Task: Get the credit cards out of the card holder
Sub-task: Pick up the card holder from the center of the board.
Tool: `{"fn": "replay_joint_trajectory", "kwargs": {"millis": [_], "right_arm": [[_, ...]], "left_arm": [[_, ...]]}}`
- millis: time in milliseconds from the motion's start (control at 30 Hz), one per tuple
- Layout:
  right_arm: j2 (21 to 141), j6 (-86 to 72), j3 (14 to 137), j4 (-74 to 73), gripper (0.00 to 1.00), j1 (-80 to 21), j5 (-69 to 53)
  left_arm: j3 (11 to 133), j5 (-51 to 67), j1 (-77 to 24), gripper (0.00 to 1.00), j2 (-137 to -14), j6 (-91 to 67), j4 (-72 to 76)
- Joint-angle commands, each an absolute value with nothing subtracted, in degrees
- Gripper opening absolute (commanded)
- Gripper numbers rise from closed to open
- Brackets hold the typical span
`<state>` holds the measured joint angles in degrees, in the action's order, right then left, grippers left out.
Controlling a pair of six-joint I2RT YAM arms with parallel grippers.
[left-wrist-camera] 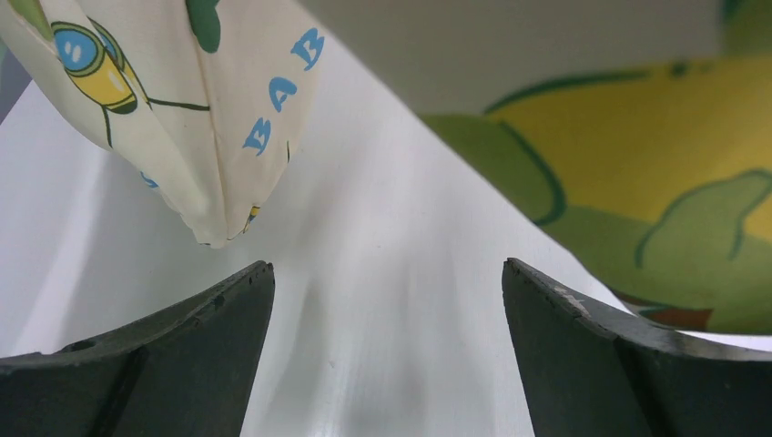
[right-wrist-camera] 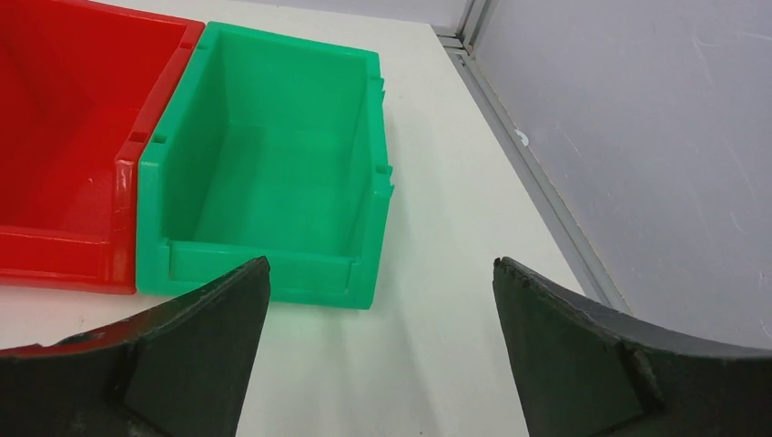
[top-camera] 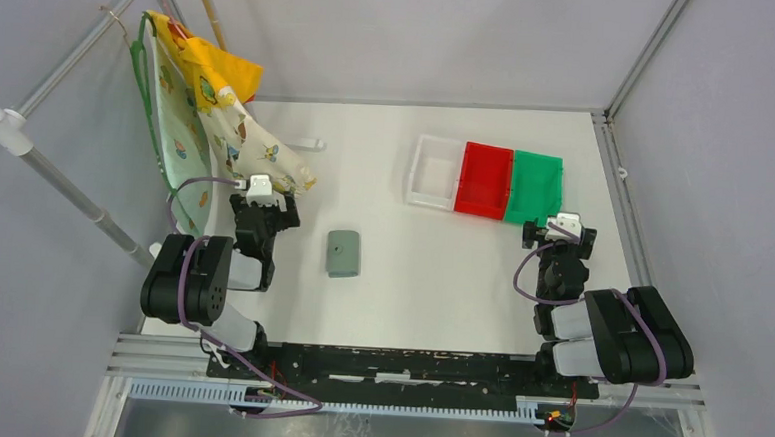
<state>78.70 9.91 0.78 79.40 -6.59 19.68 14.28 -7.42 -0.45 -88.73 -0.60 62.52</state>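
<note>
Left end effector [left-wrist-camera: 385, 266] cropped; holder [top-camera: 344, 253] closed

The red bin [right-wrist-camera: 73, 137] and green bin [right-wrist-camera: 273, 173] are glossy plastic (smooth-walled); card holder [top-camera: 344, 253] and table [right-wrist-camera: 437, 346] look matt.

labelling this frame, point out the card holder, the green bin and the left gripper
card holder [top-camera: 344, 253], top view, middle of its closed cover
green bin [right-wrist-camera: 319, 278], right wrist view, its near wall
left gripper [left-wrist-camera: 388, 264], left wrist view, midway between its open fingertips

A: Bins?
B: White bin [top-camera: 434, 171], red bin [top-camera: 485, 180], green bin [top-camera: 535, 186], touching in a row, far right of table [top-camera: 430, 281].
A: Left side?
B: Printed cloth [top-camera: 208, 119] hanging, far-left corner.
</note>
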Motion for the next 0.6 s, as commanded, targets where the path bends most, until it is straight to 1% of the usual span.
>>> {"fn": "replay_joint_trajectory", "kwargs": {"millis": [0,233,300,333,367,400,433,500,567], "right_arm": [[78.1,10.5,-5.4,80.9,0.98,-6.3,18.6],[78.1,9.8,-5.4,81.1,0.98,-6.4,20.5],[76.9,7.7,-5.7,81.2,0.98,-6.3,25.8],[75.6,6.9,-5.8,79.1,0.98,-6.1,25.2],[75.0,8.4,-6.6,81.4,0.98,-6.2,23.6],[72.6,9.4,-6.4,78.9,0.98,-7.1,24.4],[69.4,7.9,-4.2,71.1,0.98,-7.5,26.5],[64.6,2.8,4.5,49.4,0.98,-7.5,32.3],[64.3,1.6,12.4,34.7,0.98,-7.5,30.9]], "left_arm": [[15.2,-7.9,-0.1,1.0,-88.7,-1.5,65.6],[15.3,-5.1,2.1,1.0,-87.5,-2.2,65.1],[17.3,-4.0,2.8,1.0,-85.7,-2.6,59.4],[19.6,-3.1,3.5,1.0,-84.3,-2.7,54.4],[22.2,-1.8,4.0,1.0,-83.3,-2.6,48.6],[24.8,-0.5,4.5,1.0,-82.7,-2.2,44.1],[27.0,1.9,4.9,1.0,-82.4,-1.5,40.2],[31.0,4.9,5.0,1.0,-81.8,1.5,33.4],[33.8,7.0,5.1,1.0,-81.0,3.2,27.7]]}}
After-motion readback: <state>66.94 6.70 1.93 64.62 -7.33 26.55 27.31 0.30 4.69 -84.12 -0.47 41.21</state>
